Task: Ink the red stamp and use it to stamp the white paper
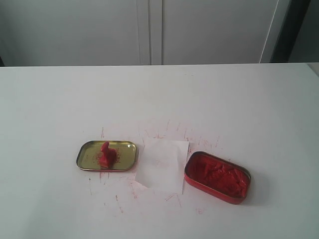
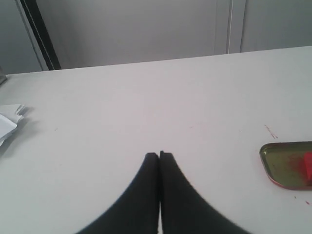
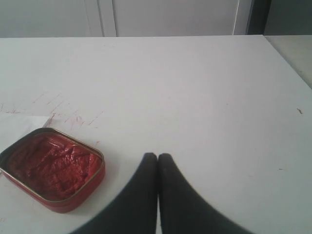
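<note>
The red stamp stands in a shallow gold tray left of centre on the table; a sliver of the stamp shows in the left wrist view. The white paper lies flat between the tray and an open red tin of ink paste; a corner of the paper shows beside the tin in the right wrist view. My left gripper is shut and holds nothing, well away from the tray. My right gripper is shut on nothing, well above the table and away from the tin. Neither gripper shows in the exterior view.
Red scratch marks cover the white tabletop around the three items. Crumpled white paper lies near the table edge in the left wrist view. Grey cabinet doors stand behind the table.
</note>
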`<state>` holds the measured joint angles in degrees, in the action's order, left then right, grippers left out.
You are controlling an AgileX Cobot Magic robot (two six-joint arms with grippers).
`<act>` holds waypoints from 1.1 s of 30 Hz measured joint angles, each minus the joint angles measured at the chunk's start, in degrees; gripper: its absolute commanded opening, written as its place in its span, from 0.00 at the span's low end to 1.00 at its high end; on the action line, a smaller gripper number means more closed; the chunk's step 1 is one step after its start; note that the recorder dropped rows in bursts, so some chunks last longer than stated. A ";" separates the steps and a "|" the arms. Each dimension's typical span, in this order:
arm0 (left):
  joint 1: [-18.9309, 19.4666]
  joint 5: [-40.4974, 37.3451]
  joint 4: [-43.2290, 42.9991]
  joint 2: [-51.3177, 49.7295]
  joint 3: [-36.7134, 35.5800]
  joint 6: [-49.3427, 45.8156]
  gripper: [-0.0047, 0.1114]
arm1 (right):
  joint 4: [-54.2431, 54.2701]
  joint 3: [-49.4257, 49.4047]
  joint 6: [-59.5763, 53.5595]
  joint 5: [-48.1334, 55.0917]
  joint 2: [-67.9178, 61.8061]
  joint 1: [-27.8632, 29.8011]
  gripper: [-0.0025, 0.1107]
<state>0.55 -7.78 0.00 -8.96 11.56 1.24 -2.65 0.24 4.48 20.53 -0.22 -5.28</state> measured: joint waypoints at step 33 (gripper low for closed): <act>0.00 -32.75 0.00 -42.11 34.34 -2.97 0.04 | 0.10 0.00 0.00 0.00 0.00 0.00 0.02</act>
<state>0.55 -40.52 0.00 -51.07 45.90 -1.74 -2.55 0.24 4.48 20.53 -0.22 -5.28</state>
